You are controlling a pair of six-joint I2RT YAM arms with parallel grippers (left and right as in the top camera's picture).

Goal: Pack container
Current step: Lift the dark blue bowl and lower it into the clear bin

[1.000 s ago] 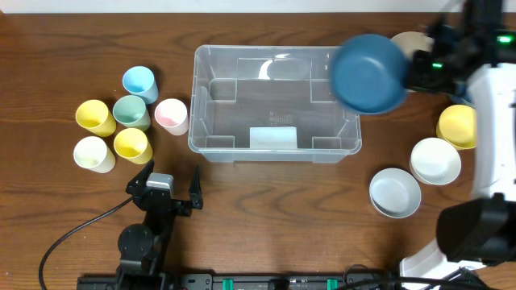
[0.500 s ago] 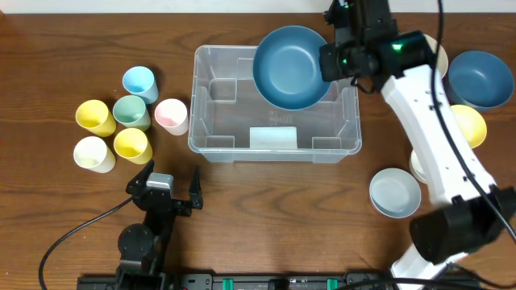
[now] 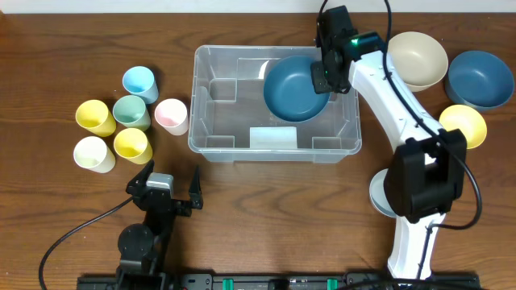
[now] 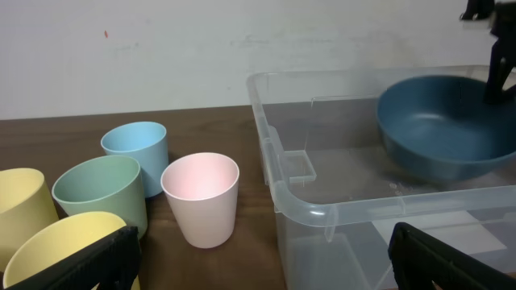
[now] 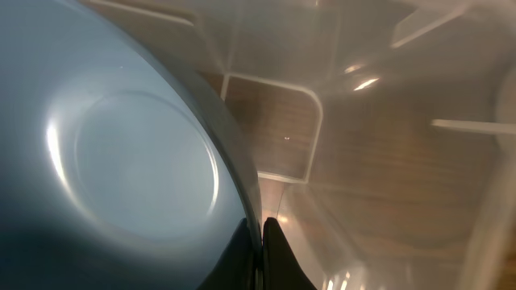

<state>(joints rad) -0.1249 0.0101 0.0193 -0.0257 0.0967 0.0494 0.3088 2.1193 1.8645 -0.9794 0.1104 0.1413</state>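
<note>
**A:** Why does the right gripper [image 3: 320, 77] hold the dark blue bowl [image 3: 294, 89] by its edge and not from above?

**B:** The rim is the only part thin enough for two fingers. In the wrist view they are pressed together on it, one finger inside the bowl and one outside. Holding it at the side also keeps the arm over the container's [image 3: 234, 113] far right wall, so only the bowl goes down into the bin.

**A:** And the container itself?

**B:** It stands in the middle of the table, long side toward the robot. The bowl is inside its right half, below the rim and slightly tilted. I cannot tell whether the bowl's base touches the floor yet, so I judge this to be the lowering step, with the release not yet done.

**A:** Why put it to the right?

**B:** My guess is that this leaves the left half free. The beige bowl [image 3: 418, 58], the other dark blue bowl [image 3: 480, 76], the yellow bowl [image 3: 463, 125] and a white bowl [image 3: 389, 196] wait on the right of the table, near that arm. Stacking them would save space.

**A:** What about the left gripper [image 3: 167, 179]?

**B:** It is spread wide and holds nothing, well above the table in front of the bin. It faces the pink cup [image 3: 171, 115] and the other cups grouped to the left, well apart from the bowl. That side looks like its share of the work.
</note>
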